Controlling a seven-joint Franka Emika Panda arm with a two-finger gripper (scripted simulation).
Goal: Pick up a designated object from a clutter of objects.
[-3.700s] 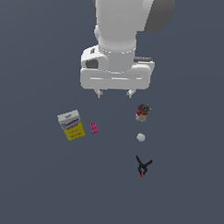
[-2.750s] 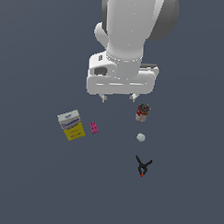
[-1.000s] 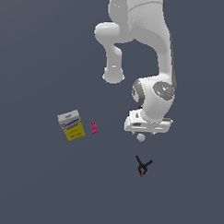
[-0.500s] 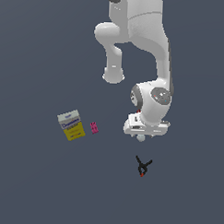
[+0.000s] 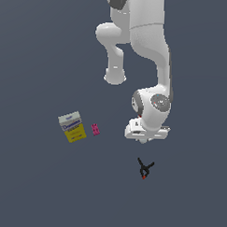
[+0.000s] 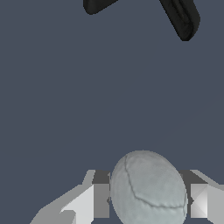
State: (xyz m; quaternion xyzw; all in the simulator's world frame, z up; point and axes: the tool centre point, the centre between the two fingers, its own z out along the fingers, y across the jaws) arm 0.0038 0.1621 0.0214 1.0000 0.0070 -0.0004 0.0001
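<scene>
Wrist view: the pincer (image 6: 146,194) has its two pale fingers (image 6: 89,199) set on either side of the white ball (image 6: 148,189), which fills the gap between them. The jaws appear pressed against the ball's flanks, so the pincer looks clamped on it, held apart only by the ball's own width. The ball shows faint seam lines across a smooth, rounded, grey-white surface. Beyond it lies bare dark grey floor (image 6: 87,100), and at the far edge of that picture two black handles of the clamp (image 6: 181,17) reach into view, spread apart from one another.

In the exterior view the white arm (image 5: 146,46) bends down from above, and its hand (image 5: 146,131) sits low over the floor, near the middle of the picture. The ball itself is mostly hidden under the hand there, and the red-and-white can cannot be made out. The black clamp (image 5: 144,168) with its red tip lies just below the hand in the picture, close but apart from it. Well off toward the exterior view's left lies the yellow, white and blue box (image 5: 72,126), tilted, with the tiny pink block (image 5: 95,129) just beside it, between the box and the hand.
</scene>
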